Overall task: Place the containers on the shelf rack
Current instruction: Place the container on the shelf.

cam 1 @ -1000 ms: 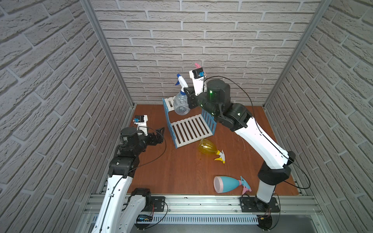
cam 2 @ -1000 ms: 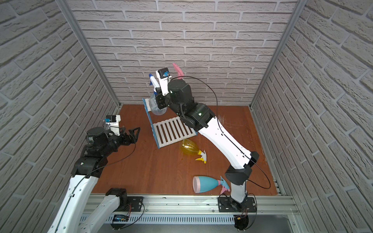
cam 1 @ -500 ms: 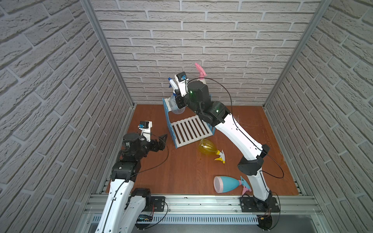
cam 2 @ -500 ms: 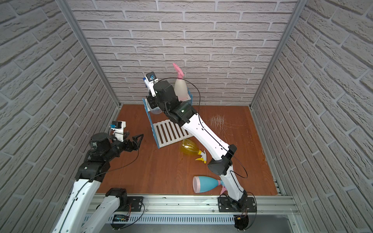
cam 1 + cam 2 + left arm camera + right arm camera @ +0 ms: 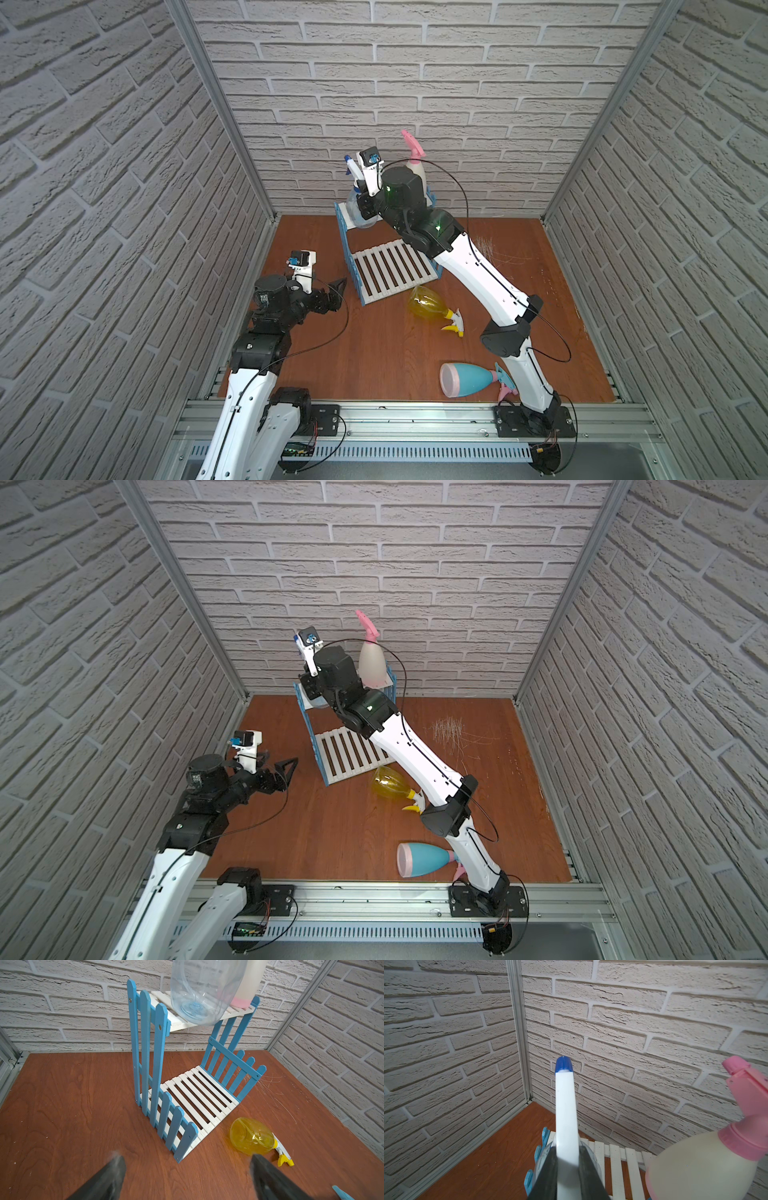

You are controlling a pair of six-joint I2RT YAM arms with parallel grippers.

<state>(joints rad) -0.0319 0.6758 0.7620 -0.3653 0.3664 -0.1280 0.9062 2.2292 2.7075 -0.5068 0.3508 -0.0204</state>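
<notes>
Teal bottle and yellow bottle lie unshelved; left gripper gapes empty. Right gripper clamps the clear bottle, its base seemingly overhanging the shelf rack's top tier beside the cream bottle: release here risks a topple.

Upper centre, near back wall: white-slatted, blue-fenced two-tier shelf rack. On its top shelf, right: cream-white plastic spray bottle, upright; beside it, left: clear plastic spray bottle. Just lower right of rack, lying: translucent yellow spray bottle. Lower centre, lying: teal-blue spray bottle
</notes>
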